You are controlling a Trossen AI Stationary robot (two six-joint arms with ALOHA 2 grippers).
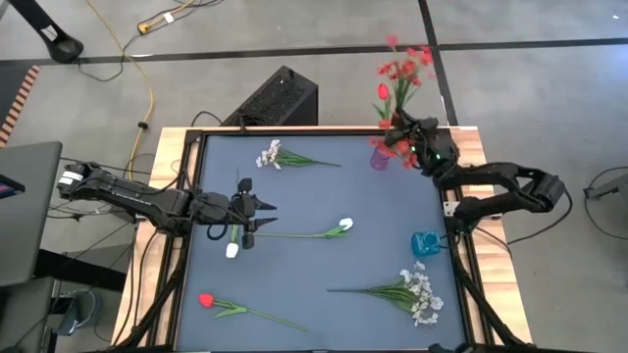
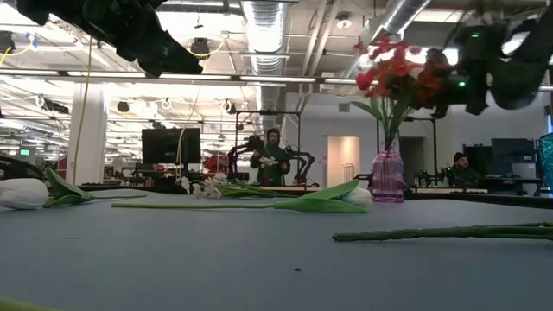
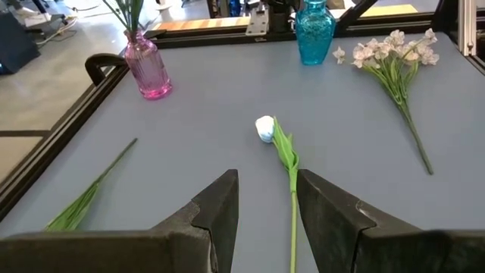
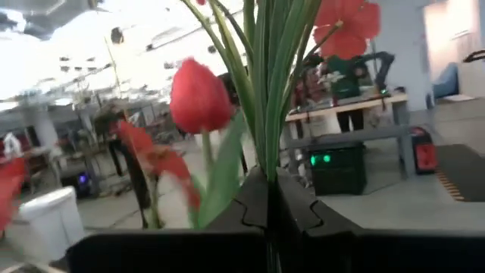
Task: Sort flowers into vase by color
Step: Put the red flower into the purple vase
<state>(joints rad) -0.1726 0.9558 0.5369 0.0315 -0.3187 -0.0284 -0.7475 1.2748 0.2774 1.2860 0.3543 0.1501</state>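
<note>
A large open workshop with ceiling pipes and a person standing far back lies beyond the blue-grey counter (image 1: 314, 216), which sits in a wooden frame on a grey floor. The left arm reaches in from the counter's left side; its left pincer (image 3: 267, 199) hovers with fingers spread, the stem of a white tulip (image 3: 264, 128) running between the tips without clear contact. The right arm bends in from the right edge, and the right pincer (image 1: 404, 135) is pressed together on green stems of the red flowers (image 1: 399, 71) standing in the pink vase (image 1: 380, 155) at the far right corner; the vase's upper part is partly hidden behind the flowers from above. A blue vase (image 1: 426, 244) stands near the right edge. A white spray (image 1: 420, 292) lies near it, another white spray (image 1: 271, 155) far left, a red tulip (image 1: 207, 300) near left.
</note>
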